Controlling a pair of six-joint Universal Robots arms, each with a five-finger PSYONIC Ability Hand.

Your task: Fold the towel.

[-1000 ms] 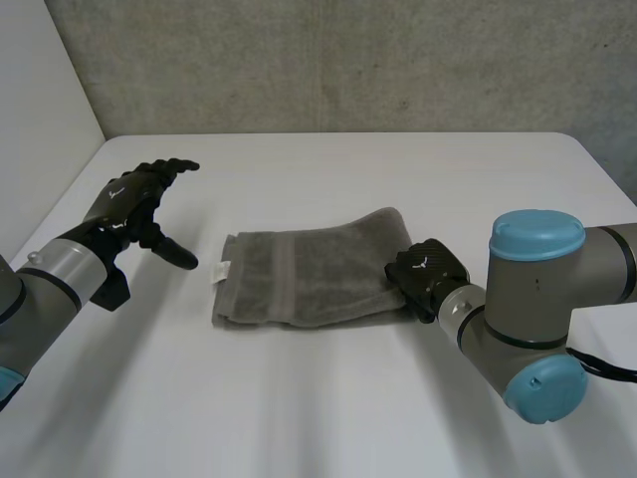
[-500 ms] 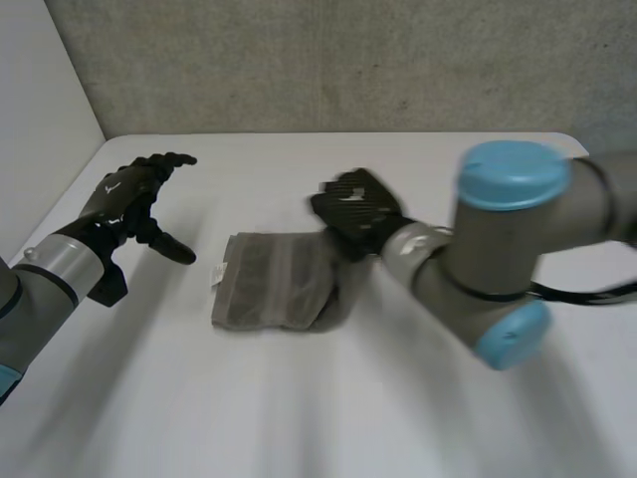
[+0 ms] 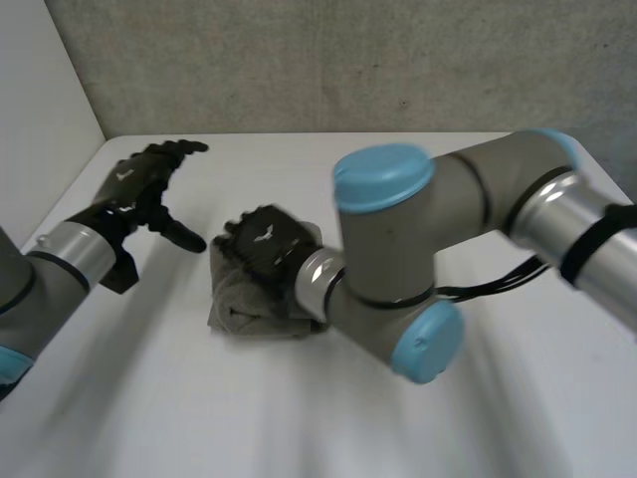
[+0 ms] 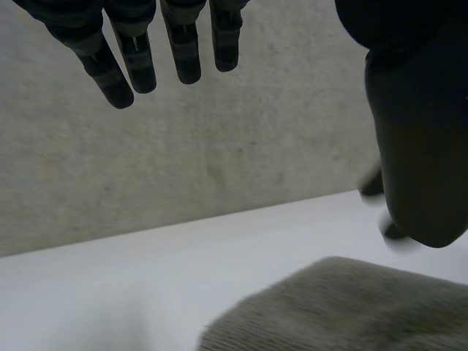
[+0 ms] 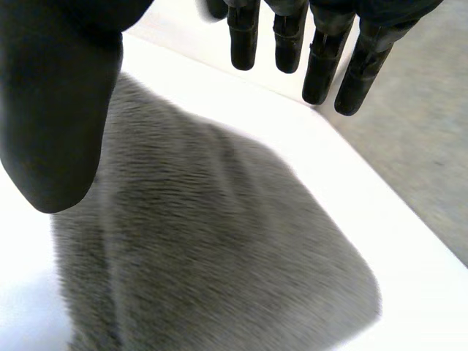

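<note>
Towel (image 3: 247,311): grey, gathered into a small thick bundle on the white table (image 3: 179,418), a little left of its middle.

Right hand (image 3: 267,244): black, placed over the far part of the bundle, with its arm reaching across the table from the right side. In the right wrist view its fingers (image 5: 322,62) are straight and spread apart, the thumb is held wide of them, and nothing is clamped. The towel lies under the palm. Whether the palm presses on the cloth cannot be told.

Left hand (image 3: 134,194): raised above the table, beside the towel and apart from it. Its fingers are straight and side by side, the thumb points toward the bundle, and it holds nothing.

Wall (image 3: 348,60): grey concrete, behind the table.
</note>
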